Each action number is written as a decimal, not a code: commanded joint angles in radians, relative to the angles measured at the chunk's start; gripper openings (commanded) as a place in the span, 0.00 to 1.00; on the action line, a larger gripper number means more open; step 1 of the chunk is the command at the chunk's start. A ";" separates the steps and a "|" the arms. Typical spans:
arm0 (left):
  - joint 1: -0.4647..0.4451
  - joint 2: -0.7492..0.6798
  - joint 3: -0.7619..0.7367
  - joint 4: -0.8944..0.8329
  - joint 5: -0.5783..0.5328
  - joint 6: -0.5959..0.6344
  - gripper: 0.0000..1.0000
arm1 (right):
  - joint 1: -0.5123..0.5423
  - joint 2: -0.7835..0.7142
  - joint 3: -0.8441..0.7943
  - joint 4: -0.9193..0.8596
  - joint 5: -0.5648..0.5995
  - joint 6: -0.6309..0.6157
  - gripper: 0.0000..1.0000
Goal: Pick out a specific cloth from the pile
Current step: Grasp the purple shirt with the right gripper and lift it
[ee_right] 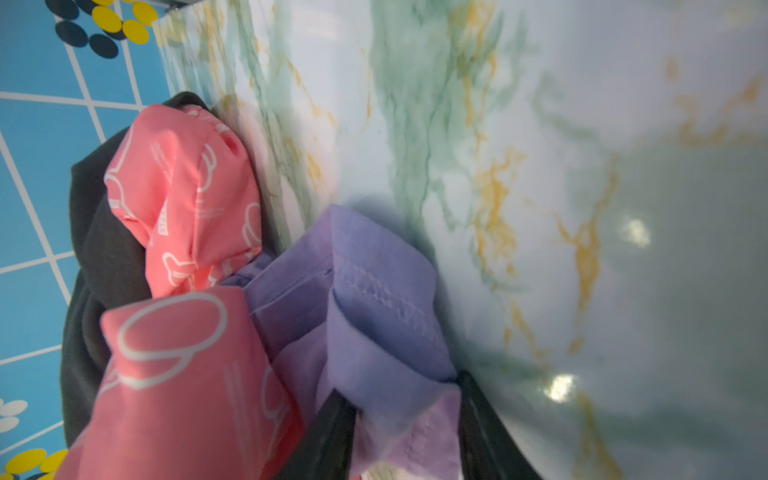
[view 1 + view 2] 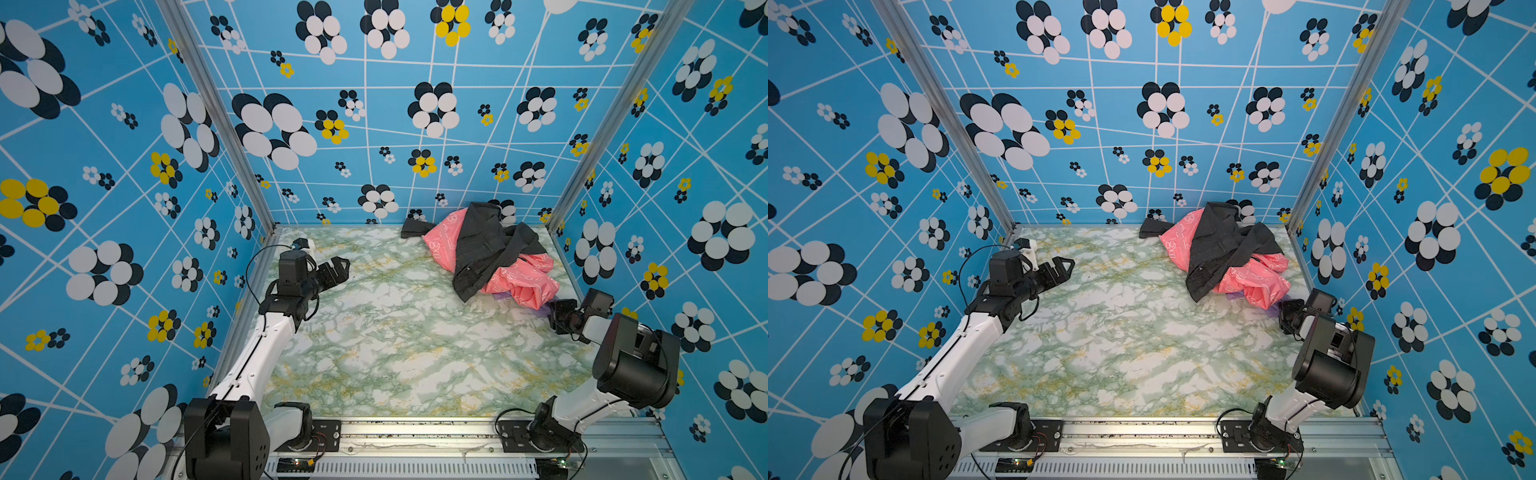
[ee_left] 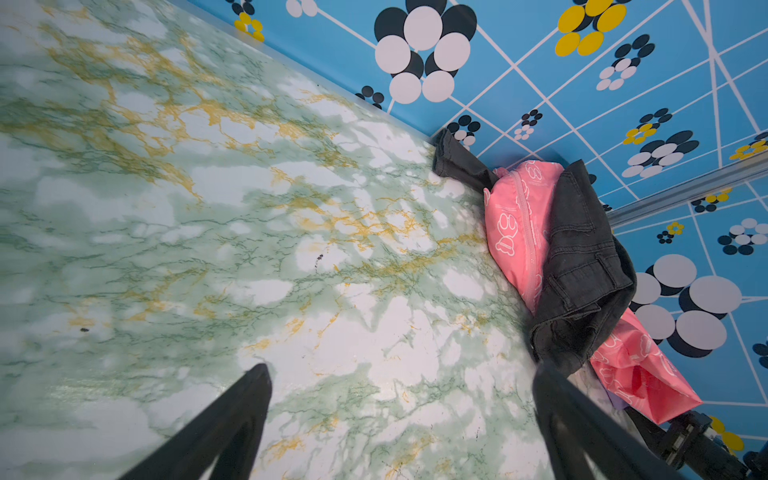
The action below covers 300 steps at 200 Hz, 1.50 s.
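Observation:
The pile (image 2: 490, 253) (image 2: 1225, 253) lies at the table's back right corner, a dark grey-black garment (image 2: 486, 245) draped over a salmon-pink one (image 2: 523, 278). The lavender cloth (image 1: 374, 291) sticks out from under the pink garment (image 1: 183, 187) at the pile's near edge. Only a sliver of the cloth (image 2: 1235, 296) shows in a top view, and its lettering is hidden. My right gripper (image 1: 401, 386) (image 2: 555, 309) is low at that edge, closing on a bunched fold of the cloth. My left gripper (image 3: 403, 368) (image 2: 343, 266) hangs open over bare table at the left, far from the pile.
The green-and-white marbled table (image 2: 395, 332) is boxed in by blue flower-patterned walls on three sides. The pile leans against the back wall beside an aluminium corner post (image 2: 557, 224). A metal rail (image 2: 415, 432) with both arm bases runs along the front edge.

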 commanded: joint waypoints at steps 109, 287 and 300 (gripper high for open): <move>-0.039 -0.199 -0.051 -0.077 -0.129 -0.041 1.00 | 0.000 -0.130 0.039 0.079 0.013 -0.008 0.00; -0.047 -0.137 0.058 -0.078 -0.043 -0.091 1.00 | 0.175 -0.418 0.340 -0.154 0.172 -0.053 0.00; -0.048 -0.129 0.064 -0.077 -0.025 -0.095 1.00 | 0.179 -0.431 0.357 -0.162 0.182 -0.047 0.00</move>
